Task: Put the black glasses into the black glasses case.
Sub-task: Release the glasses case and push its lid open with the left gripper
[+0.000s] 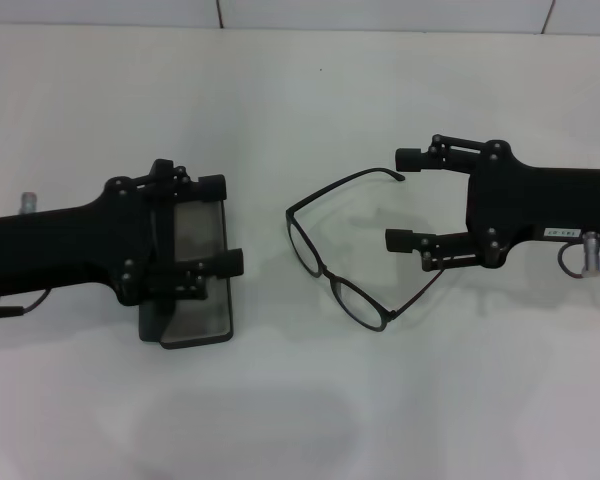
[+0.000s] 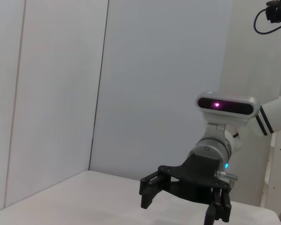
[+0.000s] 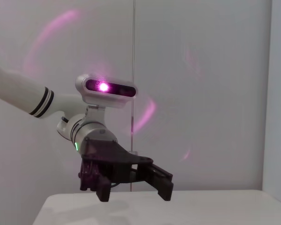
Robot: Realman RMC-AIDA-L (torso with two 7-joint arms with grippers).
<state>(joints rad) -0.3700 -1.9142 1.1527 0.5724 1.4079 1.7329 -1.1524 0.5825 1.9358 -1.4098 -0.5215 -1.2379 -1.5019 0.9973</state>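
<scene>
Hovering our left gripper, fingers spread, over the open grey-lined black glasses case, our right gripper open beside thin black wire-framed glasses on the white surface.

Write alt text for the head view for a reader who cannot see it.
Black glasses lie unfolded on a white table between two open black grippers. The right gripper hovers near the temple arms without holding them; the left gripper hovers over the black glasses case, which lies open showing its grey lining.
</scene>
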